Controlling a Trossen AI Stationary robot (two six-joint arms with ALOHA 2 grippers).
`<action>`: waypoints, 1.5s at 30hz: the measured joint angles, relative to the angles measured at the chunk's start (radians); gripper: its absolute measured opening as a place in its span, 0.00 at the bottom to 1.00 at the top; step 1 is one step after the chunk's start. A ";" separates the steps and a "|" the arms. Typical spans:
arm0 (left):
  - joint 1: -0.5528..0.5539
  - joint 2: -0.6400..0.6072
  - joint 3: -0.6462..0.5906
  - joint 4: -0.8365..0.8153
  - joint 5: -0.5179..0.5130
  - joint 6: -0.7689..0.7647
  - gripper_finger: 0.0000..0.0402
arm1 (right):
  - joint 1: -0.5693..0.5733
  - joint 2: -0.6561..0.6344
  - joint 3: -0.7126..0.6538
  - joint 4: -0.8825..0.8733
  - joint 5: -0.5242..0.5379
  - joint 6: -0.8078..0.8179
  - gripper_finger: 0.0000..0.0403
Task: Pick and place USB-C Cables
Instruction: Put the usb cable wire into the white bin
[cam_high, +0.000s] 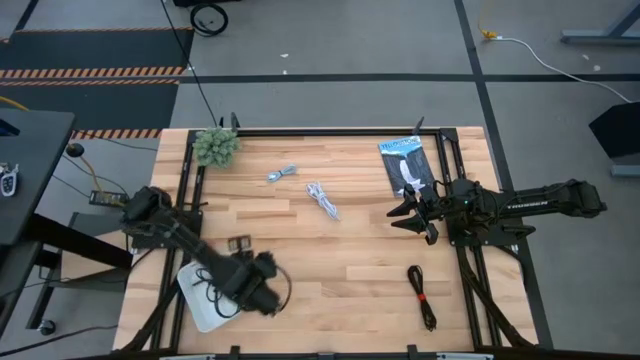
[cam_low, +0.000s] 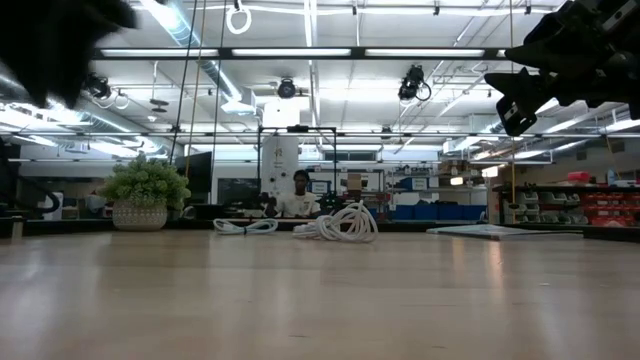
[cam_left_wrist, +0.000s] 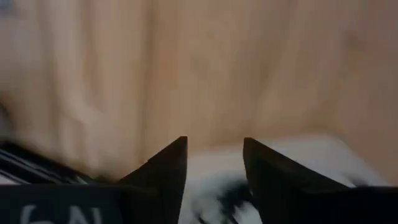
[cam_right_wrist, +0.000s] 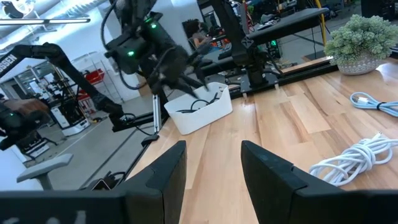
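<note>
My left gripper hangs open just above a white tray at the table's near left. A plain black cable lies coiled in the tray. The pale blue-grey cable and the white cable lie on the wood toward the far edge. The black cable with a red tie lies near right. My right gripper is open, raised above the table's right side and pointing left.
A flat black-and-blue packet lies at the far right, behind my right gripper. A fuzzy green plant ball in a pot stands at the far left corner. Bare wood spans the middle and near centre. A person sits in the room beyond.
</note>
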 joint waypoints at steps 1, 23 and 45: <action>0.031 0.000 -0.006 0.007 -0.033 0.033 0.39 | 0.000 0.000 0.000 0.000 0.000 0.000 0.40; 0.686 0.090 -0.083 0.895 -0.055 0.994 0.56 | 0.000 0.000 0.000 0.000 0.000 0.000 0.40; 0.849 0.258 -0.080 0.953 0.241 1.342 0.57 | 0.000 0.005 0.000 0.010 0.004 0.000 0.40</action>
